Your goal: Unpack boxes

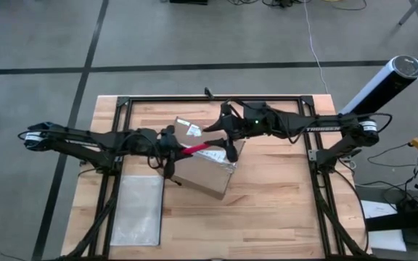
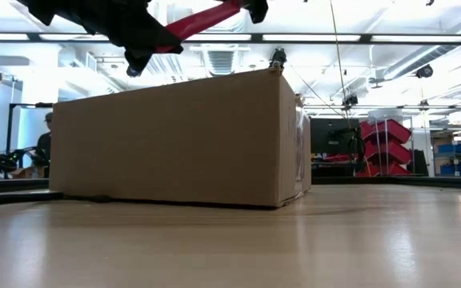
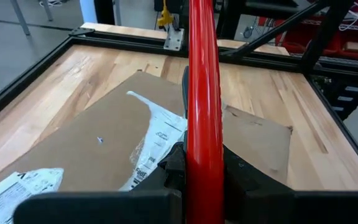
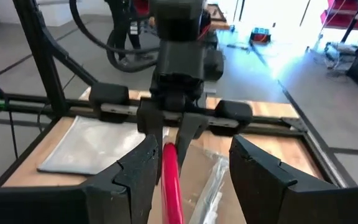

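Note:
The brown cardboard box (image 1: 207,168) rests on its bottom at the middle of the table, a white label (image 3: 157,140) on its top. Above it a thin red rod spans between my two grippers. My left gripper (image 1: 171,151) is shut on the rod's left end. My right gripper (image 4: 194,168) stands open at the rod's other end (image 4: 171,177), which lies between its fingers, close beside one finger (image 4: 138,180). In the low view the rod (image 2: 202,19) hangs well above the box top (image 2: 166,88). My left gripper pinches the red rod's end (image 3: 204,146) between its two fingers, which lie along the rod. The rod sticks out forward past the fingers, toward the table's right, clear of the box. My right gripper has the rod's far end between its open fingers; whether one finger touches it I cannot tell.
A flat translucent zip pouch (image 1: 138,210) lies on the table left of the box, near the front edge. A black frame (image 1: 216,99) runs around the work area. Bare wood lies to the right of the box (image 1: 281,188).

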